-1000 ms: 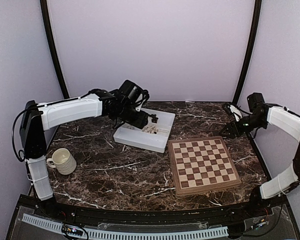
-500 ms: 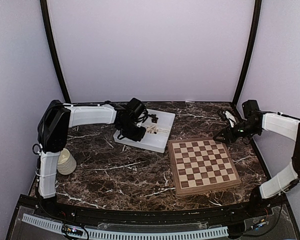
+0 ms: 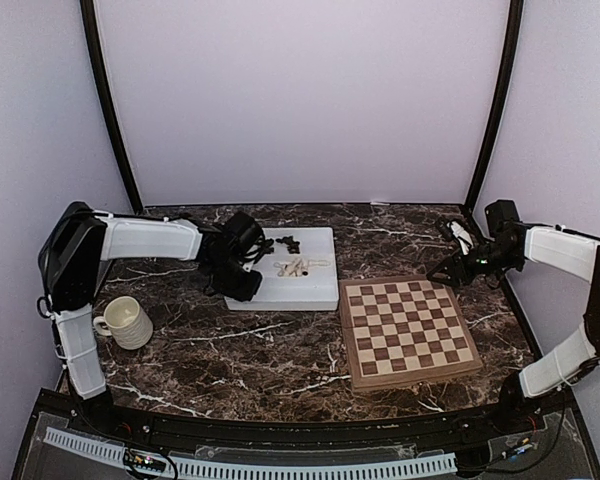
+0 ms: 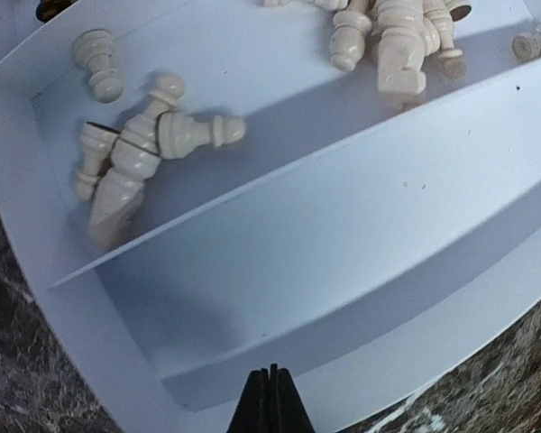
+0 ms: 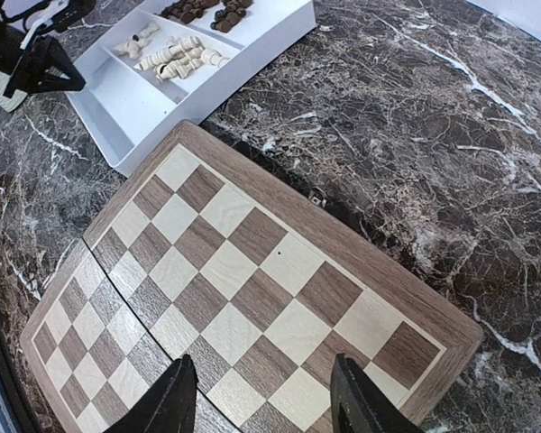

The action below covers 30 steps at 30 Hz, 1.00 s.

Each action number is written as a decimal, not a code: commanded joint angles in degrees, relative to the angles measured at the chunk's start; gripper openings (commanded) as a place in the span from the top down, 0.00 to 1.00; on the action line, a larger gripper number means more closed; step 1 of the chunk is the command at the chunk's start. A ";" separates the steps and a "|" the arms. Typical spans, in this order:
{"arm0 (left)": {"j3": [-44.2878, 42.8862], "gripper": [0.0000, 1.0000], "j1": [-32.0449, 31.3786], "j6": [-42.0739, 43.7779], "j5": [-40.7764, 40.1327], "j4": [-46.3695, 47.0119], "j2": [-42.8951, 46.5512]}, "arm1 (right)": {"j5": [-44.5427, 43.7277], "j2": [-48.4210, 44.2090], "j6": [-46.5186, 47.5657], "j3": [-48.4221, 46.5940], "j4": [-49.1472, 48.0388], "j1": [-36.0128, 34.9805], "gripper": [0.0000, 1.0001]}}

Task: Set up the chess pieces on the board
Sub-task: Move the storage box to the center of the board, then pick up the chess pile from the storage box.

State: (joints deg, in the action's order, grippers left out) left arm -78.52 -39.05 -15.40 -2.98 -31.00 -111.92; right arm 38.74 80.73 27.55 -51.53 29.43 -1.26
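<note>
pick step: left gripper (image 4: pixel 272 401), fingers together & empty at white divided plastic tray (image 4: pixel 361 262), must open for cream turned chess pieces (image 4: pixel 135 153); right gripper (image 5: pixel 263 397), fingers apart, over bare checked wooden board (image 5: pixel 243 280).

On the counter (image 3: pixel 260 352) the tray (image 3: pixel 302 294) lies at the far middle, with the board (image 3: pixel 408 330) to its right and nearer the arms, its far left corner just beside the tray's near right corner. The mug (image 3: pixel 127 321) stands at the near left, well apart from both. In the tray, the dark chess pieces (image 3: pixel 288 243) lie in the far compartment and the light chess pieces (image 4: pixel 135 153) lie in the middle compartment in two heaps. The left claw (image 4: pixel 270 399) sits at the tray's near left edge. The right claw (image 5: pixel 266 397) hangs by the board's far right corner.
</note>
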 commanded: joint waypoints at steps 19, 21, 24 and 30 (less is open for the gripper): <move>33.47 1.00 -2.31 -20.16 -4.25 -12.34 39.49 | 1.71 -2.82 0.13 1.60 -0.93 -0.23 0.48; 26.37 0.95 -2.39 -17.74 -4.85 -11.44 38.06 | 2.13 -2.59 0.28 1.61 -1.16 -0.23 0.48; 19.15 0.63 -2.42 -13.70 -4.92 -8.31 34.07 | 2.26 -1.31 0.40 0.93 -0.90 -0.18 0.48; 1.19 0.53 -2.43 -5.24 -0.58 -6.32 13.60 | 2.44 0.02 0.75 0.55 -0.60 -0.24 0.48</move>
State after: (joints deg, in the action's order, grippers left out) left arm -70.04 -41.17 -27.27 -6.24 -38.00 -87.59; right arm 40.10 80.01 27.66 -50.35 29.30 -1.26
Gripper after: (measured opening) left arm 0.467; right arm 0.523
